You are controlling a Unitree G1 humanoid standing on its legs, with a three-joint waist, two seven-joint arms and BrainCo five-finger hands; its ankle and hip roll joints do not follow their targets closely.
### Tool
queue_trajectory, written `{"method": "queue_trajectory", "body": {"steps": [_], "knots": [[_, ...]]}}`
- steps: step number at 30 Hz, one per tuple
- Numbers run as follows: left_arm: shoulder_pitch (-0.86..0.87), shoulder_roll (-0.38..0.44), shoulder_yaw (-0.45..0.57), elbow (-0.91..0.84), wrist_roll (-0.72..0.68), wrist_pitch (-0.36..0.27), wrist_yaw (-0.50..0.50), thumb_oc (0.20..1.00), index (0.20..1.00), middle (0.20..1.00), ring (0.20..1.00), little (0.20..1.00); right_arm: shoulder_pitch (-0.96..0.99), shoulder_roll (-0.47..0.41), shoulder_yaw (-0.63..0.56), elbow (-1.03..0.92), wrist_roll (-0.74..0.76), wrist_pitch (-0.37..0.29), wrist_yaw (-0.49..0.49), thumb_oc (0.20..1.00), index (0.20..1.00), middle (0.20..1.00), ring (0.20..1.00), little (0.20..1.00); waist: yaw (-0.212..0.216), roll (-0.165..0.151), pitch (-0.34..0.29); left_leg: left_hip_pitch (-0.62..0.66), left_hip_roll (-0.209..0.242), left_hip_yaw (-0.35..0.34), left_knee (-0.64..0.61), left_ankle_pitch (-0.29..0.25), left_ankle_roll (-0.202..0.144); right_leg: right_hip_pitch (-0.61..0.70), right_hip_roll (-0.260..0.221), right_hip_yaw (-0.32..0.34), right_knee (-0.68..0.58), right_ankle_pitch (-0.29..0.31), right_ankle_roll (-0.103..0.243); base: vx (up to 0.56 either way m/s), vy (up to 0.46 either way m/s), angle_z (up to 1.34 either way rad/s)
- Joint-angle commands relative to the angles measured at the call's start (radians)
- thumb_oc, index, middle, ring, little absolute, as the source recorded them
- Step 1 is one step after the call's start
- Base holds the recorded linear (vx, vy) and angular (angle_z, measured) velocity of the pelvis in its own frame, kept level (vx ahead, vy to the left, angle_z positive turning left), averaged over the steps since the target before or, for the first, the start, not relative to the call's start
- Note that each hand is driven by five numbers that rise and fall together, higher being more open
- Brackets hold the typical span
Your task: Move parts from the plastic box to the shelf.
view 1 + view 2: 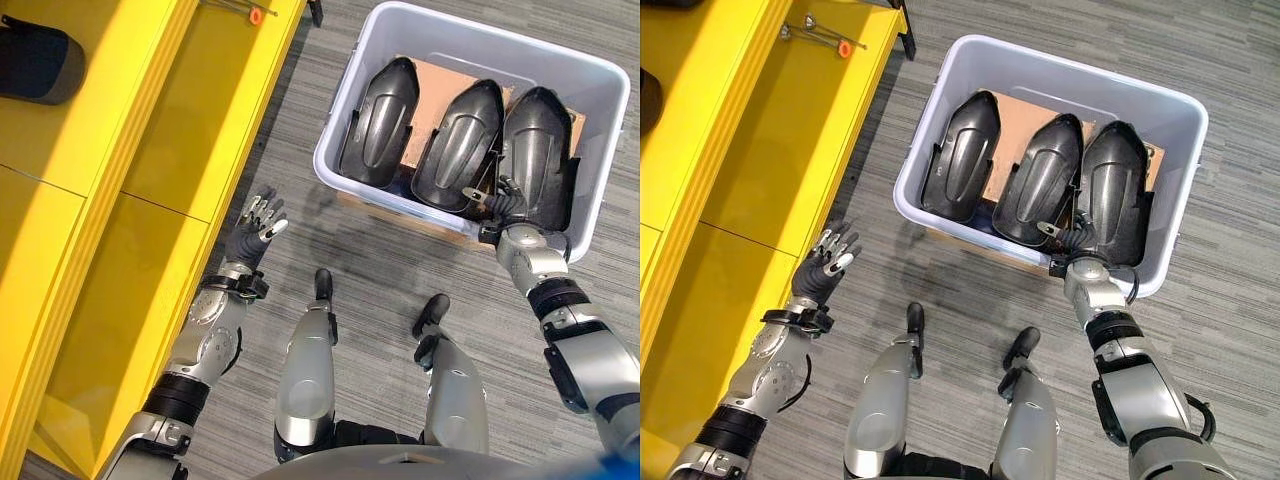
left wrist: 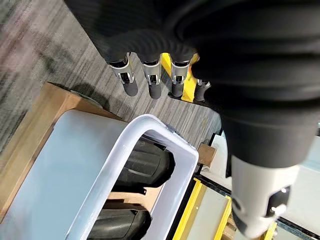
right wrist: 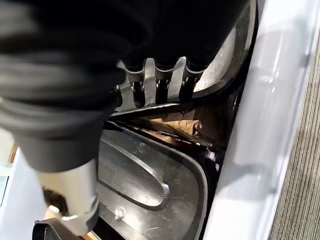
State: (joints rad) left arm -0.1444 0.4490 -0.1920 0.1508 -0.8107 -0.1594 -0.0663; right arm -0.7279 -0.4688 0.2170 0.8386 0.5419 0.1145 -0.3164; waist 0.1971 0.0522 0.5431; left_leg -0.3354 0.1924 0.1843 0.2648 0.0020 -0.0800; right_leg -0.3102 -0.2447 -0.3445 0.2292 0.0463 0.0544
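Here: right robot hand (image 1: 1076, 238) fingers extended on part (image 1: 1113, 195) in plastic box (image 1: 940, 110) | left robot hand (image 1: 825, 262) open beside shelf (image 1: 760, 130)

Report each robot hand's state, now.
Left robot hand: open, holding nothing, above the floor beside the yellow shelf.
Right robot hand: inside the plastic box, fingers on a black part; grip cannot be told.

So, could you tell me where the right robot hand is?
The right robot hand is inside the plastic box, at its near wall, between the two rightmost black parts.
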Motion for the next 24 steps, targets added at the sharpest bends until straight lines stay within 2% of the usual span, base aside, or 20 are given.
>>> {"method": "queue_trajectory", "body": {"steps": [1,3,7,8,9,12,16,18,19,20,22,23,24], "knots": [[0.01,0.018,-0.011,-0.059,0.027,-0.024,-0.014,1.0,1.0,1.0,1.0,1.0,-0.033,0.031,0.016,-0.024,0.088,-0.023,0.036,1.0,1.0,1.0,1.0,1.0,0.012,0.014,-0.023,-0.053,-0.026,0.004,-0.041,0.069,0.014,0.005,-0.024,0.02,0.175,-0.143,0.036,0.0,0.0,0.0],[0.011,0.013,-0.019,-0.061,0.029,-0.019,-0.013,1.0,1.0,1.0,1.0,1.0,-0.035,0.046,0.016,-0.047,0.067,-0.05,0.062,1.0,1.0,1.0,1.0,1.0,0.01,0.018,-0.023,-0.049,-0.026,0.006,-0.039,0.068,0.015,0.0,-0.027,0.023,0.182,-0.142,0.036,0.0,0.037,-0.01],[0.019,0.005,-0.025,-0.061,0.033,-0.019,-0.019,1.0,1.0,1.0,1.0,1.0,-0.034,0.054,0.021,-0.098,0.01,-0.055,0.009,1.0,1.0,1.0,1.0,1.0,0.004,0.021,-0.023,-0.034,-0.025,0.013,-0.039,0.066,0.015,0.005,-0.03,0.026,0.183,-0.138,0.037,0.0,0.008,0.0],[0.021,0.003,-0.031,-0.065,0.041,-0.021,-0.023,1.0,1.0,1.0,1.0,1.0,-0.037,0.05,0.018,-0.113,-0.026,-0.071,-0.053,1.0,1.0,1.0,1.0,1.0,0.001,0.023,-0.023,-0.028,-0.025,0.017,-0.038,0.065,0.016,0.005,-0.032,0.029,0.185,-0.136,0.037,0.01,0.042,-0.01],[0.023,0.001,-0.039,-0.066,0.04,-0.021,-0.025,1.0,1.0,1.0,1.0,1.0,-0.04,0.041,0.007,-0.121,-0.096,-0.105,-0.167,1.0,1.0,1.0,1.0,1.0,-0.004,0.026,-0.023,-0.022,-0.024,0.018,-0.035,0.062,0.017,0.005,-0.033,0.032,0.189,-0.135,0.036,0.01,0.045,-0.01],[0.03,-0.002,-0.052,-0.073,0.019,-0.02,-0.022,1.0,1.0,1.0,1.0,1.0,-0.038,0.023,-0.015,-0.136,-0.176,-0.148,-0.228,1.0,1.0,1.0,1.0,1.0,-0.013,0.031,-0.023,-0.018,-0.024,0.016,-0.032,0.058,0.018,0.004,-0.031,0.039,0.192,-0.135,0.037,0.01,0.041,-0.03],[0.033,-0.012,-0.077,-0.077,0.016,-0.038,-0.014,1.0,1.0,1.0,1.0,1.0,-0.033,0.018,-0.031,-0.185,-0.276,-0.147,-0.318,1.0,1.0,1.0,1.0,1.0,-0.024,0.041,-0.023,-0.015,-0.024,0.019,-0.038,0.058,0.02,-0.004,-0.032,0.048,0.194,-0.132,0.039,0.0,0.054,-0.05],[0.028,-0.019,-0.1,-0.073,0.014,-0.055,0.001,1.0,1.0,1.0,1.0,1.0,-0.036,0.013,-0.038,-0.201,-0.357,-0.125,-0.414,1.0,1.0,1.0,1.0,1.0,-0.032,0.046,-0.023,-0.008,-0.025,0.023,-0.044,0.056,0.021,-0.003,-0.035,0.05,0.191,-0.131,0.041,0.0,0.054,-0.08],[0.027,-0.019,-0.101,-0.072,0.013,-0.056,0.001,1.0,1.0,1.0,1.0,1.0,-0.036,0.013,-0.039,-0.201,-0.359,-0.124,-0.419,1.0,1.0,1.0,1.0,1.0,-0.032,0.047,-0.023,-0.008,-0.025,0.024,-0.044,0.056,0.021,-0.003,-0.036,0.05,0.191,-0.131,0.041,0.0,0.053,-0.04],[0.025,-0.021,-0.115,-0.069,0.004,-0.063,0.011,1.0,1.0,1.0,1.0,1.0,-0.041,0.007,-0.041,-0.213,-0.401,-0.141,-0.528,1.0,1.0,1.0,1.0,1.0,-0.036,0.05,-0.023,-0.005,-0.024,0.026,-0.044,0.054,0.023,-0.003,-0.036,0.051,0.191,-0.131,0.041,0.0,0.034,0.0],[0.024,-0.021,-0.122,-0.067,0.002,-0.069,0.017,1.0,1.0,1.0,1.0,1.0,-0.037,0.004,-0.048,-0.219,-0.416,-0.146,-0.552,1.0,1.0,1.0,1.0,1.0,-0.039,0.05,-0.023,-0.004,-0.023,0.025,-0.043,0.052,0.023,-0.003,-0.036,0.052,0.191,-0.131,0.043,0.0,0.039,-0.02],[0.022,-0.025,-0.135,-0.063,0.017,-0.073,0.026,1.0,1.0,1.0,1.0,1.0,-0.034,0.0,-0.067,-0.232,-0.489,-0.176,-0.623,1.0,1.0,1.0,1.0,1.0,-0.047,0.053,-0.023,0.0,-0.024,0.028,-0.046,0.051,0.023,-0.003,-0.037,0.054,0.19,-0.13,0.044,-0.01,0.057,-0.04],[0.021,-0.026,-0.142,-0.06,0.029,-0.079,0.028,1.0,1.0,1.0,1.0,1.0,-0.034,-0.002,-0.073,-0.244,-0.517,-0.189,-0.64,1.0,1.0,1.0,1.0,1.0,-0.048,0.057,-0.023,-0.001,-0.022,0.028,-0.051,0.056,0.024,-0.005,-0.034,0.055,0.186,-0.124,0.043,0.0,0.076,-0.03]]}}
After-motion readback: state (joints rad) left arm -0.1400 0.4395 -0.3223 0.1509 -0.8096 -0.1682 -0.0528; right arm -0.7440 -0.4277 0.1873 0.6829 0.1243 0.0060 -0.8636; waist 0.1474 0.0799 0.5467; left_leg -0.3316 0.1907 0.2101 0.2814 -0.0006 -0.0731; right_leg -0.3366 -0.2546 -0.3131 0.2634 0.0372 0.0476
